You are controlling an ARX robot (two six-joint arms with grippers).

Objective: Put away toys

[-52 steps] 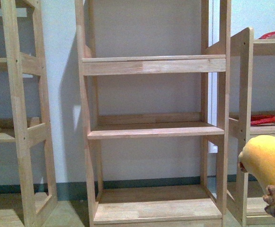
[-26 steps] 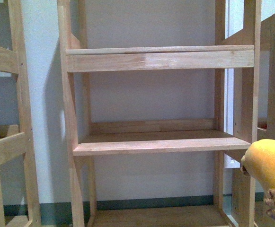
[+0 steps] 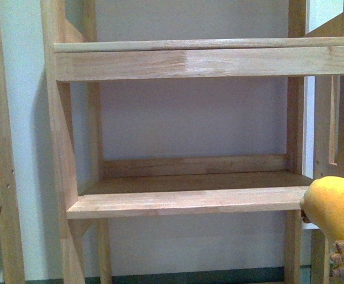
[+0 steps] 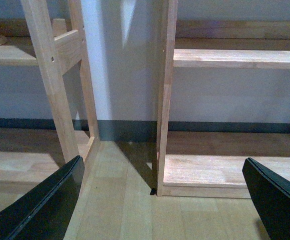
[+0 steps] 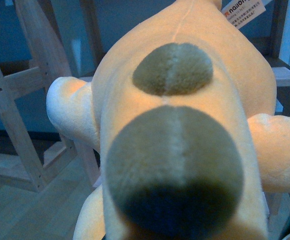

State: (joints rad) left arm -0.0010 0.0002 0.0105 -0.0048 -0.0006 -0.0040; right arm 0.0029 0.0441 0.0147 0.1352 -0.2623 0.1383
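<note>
Against the pale wall stands a wooden shelf unit on a wood floor. Low on the right, the orange plush toy hangs in the air by the middle board's end, hiding the right gripper. The left gripper is spread wide well above the floor, holding nothing.

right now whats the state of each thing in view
plush toy, in the air by the right wrist camera, on no shelf
left gripper, open, holding nothing
right gripper, hidden behind the plush toy
middle shelf, nothing on it in the front view
</note>
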